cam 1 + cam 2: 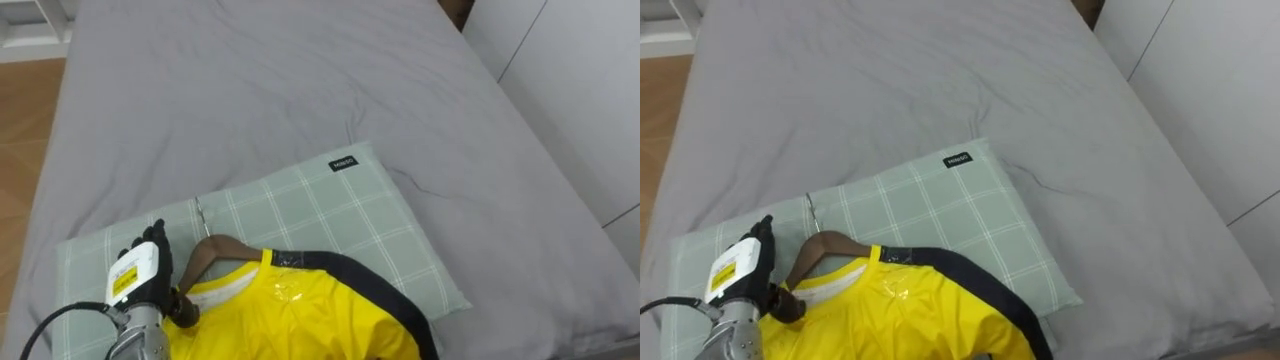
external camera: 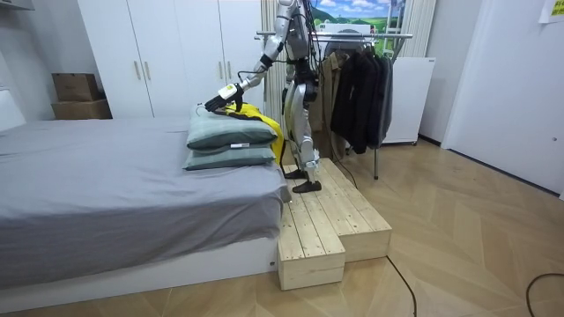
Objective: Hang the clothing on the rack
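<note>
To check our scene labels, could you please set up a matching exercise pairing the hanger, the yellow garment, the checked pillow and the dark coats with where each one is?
Things:
1. wooden hanger
2. yellow garment
3. checked pillow
4. dark coats

Places:
A. hanging on the rack behind the robot
B. lying on the grey bed
C. draped on the hanger, over the pillow
D. gripped at one end by the left hand

Pairs: 1-D, 2-C, 3-B, 4-A.
</note>
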Robot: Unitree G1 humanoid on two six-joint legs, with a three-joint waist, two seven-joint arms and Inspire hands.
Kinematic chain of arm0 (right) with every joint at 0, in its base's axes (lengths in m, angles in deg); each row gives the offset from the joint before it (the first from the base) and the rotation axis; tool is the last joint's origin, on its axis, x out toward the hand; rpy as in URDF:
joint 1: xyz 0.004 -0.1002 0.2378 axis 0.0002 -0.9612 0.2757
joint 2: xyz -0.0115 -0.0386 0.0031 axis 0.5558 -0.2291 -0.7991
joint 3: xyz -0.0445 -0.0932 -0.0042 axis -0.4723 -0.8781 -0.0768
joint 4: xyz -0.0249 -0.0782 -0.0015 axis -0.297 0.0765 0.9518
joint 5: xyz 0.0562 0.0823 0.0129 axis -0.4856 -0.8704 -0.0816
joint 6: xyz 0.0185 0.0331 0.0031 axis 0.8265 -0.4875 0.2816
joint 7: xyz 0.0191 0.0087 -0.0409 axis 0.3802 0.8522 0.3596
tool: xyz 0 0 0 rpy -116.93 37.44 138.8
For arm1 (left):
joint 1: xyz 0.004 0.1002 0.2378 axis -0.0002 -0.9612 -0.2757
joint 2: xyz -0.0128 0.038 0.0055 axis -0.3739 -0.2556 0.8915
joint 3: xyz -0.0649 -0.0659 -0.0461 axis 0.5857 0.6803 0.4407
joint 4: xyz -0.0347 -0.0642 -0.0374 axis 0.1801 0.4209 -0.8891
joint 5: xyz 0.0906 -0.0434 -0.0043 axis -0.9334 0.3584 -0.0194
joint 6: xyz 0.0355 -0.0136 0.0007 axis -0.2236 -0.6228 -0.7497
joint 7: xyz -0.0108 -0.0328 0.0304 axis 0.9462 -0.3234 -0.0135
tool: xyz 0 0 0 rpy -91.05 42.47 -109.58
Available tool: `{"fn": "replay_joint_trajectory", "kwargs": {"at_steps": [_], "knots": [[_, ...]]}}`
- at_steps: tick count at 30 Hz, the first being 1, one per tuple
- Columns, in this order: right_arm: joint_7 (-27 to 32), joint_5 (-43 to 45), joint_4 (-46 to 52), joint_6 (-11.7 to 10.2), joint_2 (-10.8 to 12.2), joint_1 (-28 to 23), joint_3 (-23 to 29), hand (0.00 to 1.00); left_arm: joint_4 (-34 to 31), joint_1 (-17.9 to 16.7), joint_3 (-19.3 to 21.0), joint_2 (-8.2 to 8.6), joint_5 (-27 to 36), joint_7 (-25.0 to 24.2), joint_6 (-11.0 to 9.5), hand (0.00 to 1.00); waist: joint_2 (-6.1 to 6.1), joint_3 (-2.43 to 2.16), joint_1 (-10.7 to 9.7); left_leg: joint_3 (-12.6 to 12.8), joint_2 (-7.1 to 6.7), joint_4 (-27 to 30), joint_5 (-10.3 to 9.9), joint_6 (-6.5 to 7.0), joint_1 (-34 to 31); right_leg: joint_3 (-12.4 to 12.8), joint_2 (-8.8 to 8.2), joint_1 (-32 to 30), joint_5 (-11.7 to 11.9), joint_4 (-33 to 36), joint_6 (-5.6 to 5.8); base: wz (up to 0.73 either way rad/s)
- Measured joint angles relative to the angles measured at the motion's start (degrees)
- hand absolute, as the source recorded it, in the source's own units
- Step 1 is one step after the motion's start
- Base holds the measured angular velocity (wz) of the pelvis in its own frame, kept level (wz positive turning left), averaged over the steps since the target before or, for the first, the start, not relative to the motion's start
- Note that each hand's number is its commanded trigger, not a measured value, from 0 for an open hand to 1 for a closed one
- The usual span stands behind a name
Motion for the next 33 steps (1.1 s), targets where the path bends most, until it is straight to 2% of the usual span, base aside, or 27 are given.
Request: {"fn": "replay_joint_trajectory", "kwargs": {"at_steps": [9,16,22,33], "knots": [[-0.43,-2.1,-0.09,0.23,0.04,-0.2,0.0,0.0,1.57,-0.77,-0.04,0.71,-0.07,-1.72,0.2,0.0,0.14,-0.09,0.58,0.21,0.0,0.09,0.01,-0.01,0.13,0.16,0.02,-0.02,0.0,0.09,-0.01,-0.01],[-1.15,-2.9,-0.09,0.72,0.1,-0.81,0.04,0.0,1.54,-3.04,-0.15,0.73,-0.12,-2.25,0.92,0.0,0.14,-0.63,0.69,0.49,0.04,0.06,0.03,-0.03,0.43,0.32,0.05,0.22,0.0,0.07,-0.01,0.0],[-1.99,-2.87,-0.09,1.42,0.14,-0.77,0.04,0.0,1.58,-4.81,-0.05,0.88,-0.06,-2.69,0.94,0.0,-0.07,-0.84,0.86,1.24,0.11,-0.05,0.03,-0.02,1.28,0.94,0.17,0.8,0.0,0.05,-0.02,-0.05],[-2.09,-3.26,0.05,1.48,0.13,-1.01,0.02,0.0,1.61,-4.94,0.23,0.78,-0.06,-4.67,1.18,0.0,-0.47,-1.0,0.87,1.62,0.05,0.6,0.07,0.04,0.2,1.31,-0.07,-1.03,-0.04,2.09,-0.29,-0.01]]}}
